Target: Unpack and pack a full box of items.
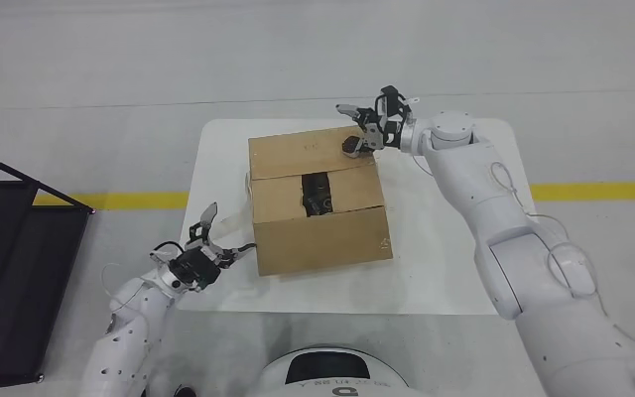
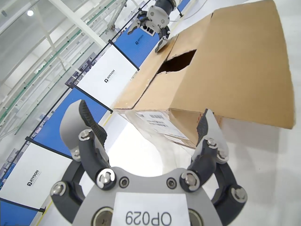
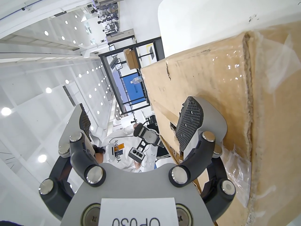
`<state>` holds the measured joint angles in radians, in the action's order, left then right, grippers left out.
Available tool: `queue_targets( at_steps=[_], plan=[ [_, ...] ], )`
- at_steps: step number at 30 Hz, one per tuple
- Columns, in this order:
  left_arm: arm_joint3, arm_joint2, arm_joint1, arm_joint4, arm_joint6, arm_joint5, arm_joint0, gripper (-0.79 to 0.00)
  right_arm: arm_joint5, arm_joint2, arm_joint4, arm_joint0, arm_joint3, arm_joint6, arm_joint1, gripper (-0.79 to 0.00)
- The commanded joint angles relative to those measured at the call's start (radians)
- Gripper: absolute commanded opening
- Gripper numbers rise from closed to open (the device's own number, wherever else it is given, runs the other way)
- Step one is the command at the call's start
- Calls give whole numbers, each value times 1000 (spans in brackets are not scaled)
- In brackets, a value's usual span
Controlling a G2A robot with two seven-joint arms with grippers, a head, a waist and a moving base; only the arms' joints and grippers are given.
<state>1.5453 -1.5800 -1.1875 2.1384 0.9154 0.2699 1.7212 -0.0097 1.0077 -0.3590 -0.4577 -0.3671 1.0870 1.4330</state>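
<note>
Cardboard box point(image 1: 317, 203) centre | right gripper point(image 1: 349, 127) upper right, spread wide, empty, pad on far flap point(image 1: 298, 154), presumably to lift it | left gripper point(image 1: 220, 236) lower left, spread, empty.

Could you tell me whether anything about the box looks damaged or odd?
Yes: the box has a ragged gap between the inner flaps of its half-open top, and clear tape is peeling off its side.

top: above the arms, facing straight down, far enough to take in the whole surface point(image 1: 437, 283) and box point(image 1: 317, 238) | left wrist: low, just behind left claw point(image 2: 144, 114), near the box's corner, facing across it toward right claw point(image 2: 145, 38) | right wrist: behind its claw, tight against the box | shared: box, all three
</note>
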Motion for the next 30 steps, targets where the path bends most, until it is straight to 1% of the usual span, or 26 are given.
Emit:
queue_targets(
  at_steps=[1,5,8,11,14,17,21,24,27,30],
  plan=[
    [5,3,2,6,-12,-6,-2,0,-2,1,0,-1,1,-1,0,0],
    [4,11,10,125,-79,-61,-10,0,-2,5,-2,-4,4,-1,0,0],
    [-10,32,15,198,-101,-82,-18,0,-3,8,-2,-3,6,0,0,0],
    [-12,52,16,208,-102,-98,-28,0,-6,11,-2,-2,8,1,-1,0],
    [10,73,13,161,-93,-100,-35,0,-7,14,-2,-1,10,2,-2,0],
    [43,84,8,41,-85,-82,-37,0,-9,18,-1,3,13,5,-4,0],
    [79,73,1,-156,-98,-57,-39,0,-11,23,4,8,17,9,-8,0],
    [95,55,-2,-259,-139,-58,-37,0,-15,29,6,12,19,14,-12,0],
    [100,43,-2,-252,-209,-106,-57,0,-22,31,12,13,16,15,-14,0],
    [96,52,-6,-250,-282,-152,-80,0,-41,40,8,16,8,14,-18,0]
  ],
)
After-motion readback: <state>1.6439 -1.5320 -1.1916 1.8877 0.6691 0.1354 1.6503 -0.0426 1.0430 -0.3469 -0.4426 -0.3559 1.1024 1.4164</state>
